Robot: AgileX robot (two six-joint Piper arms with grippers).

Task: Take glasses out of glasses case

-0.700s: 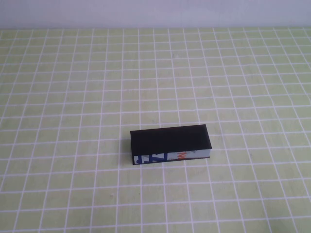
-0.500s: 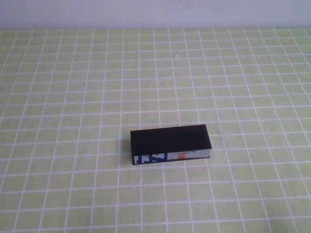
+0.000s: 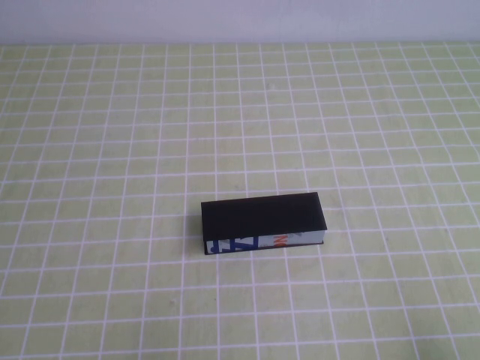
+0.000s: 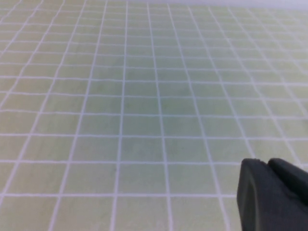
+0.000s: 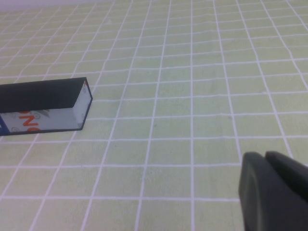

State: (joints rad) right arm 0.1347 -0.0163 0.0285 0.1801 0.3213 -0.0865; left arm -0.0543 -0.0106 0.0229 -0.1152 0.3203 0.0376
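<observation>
The glasses case (image 3: pixel 262 216) lies closed on the green checked cloth, a little right of the middle, its white printed side facing the robot. Its right end also shows in the right wrist view (image 5: pixel 45 103). The glasses are hidden. Neither arm shows in the high view. My right gripper (image 5: pixel 264 155) is shut and empty, hovering over bare cloth well to the right of the case and nearer the robot. My left gripper (image 4: pixel 267 161) is shut and empty over bare cloth, with the case out of its view.
The green cloth with a white grid (image 3: pixel 112 150) covers the whole table. A pale wall (image 3: pixel 240 19) runs along the far edge.
</observation>
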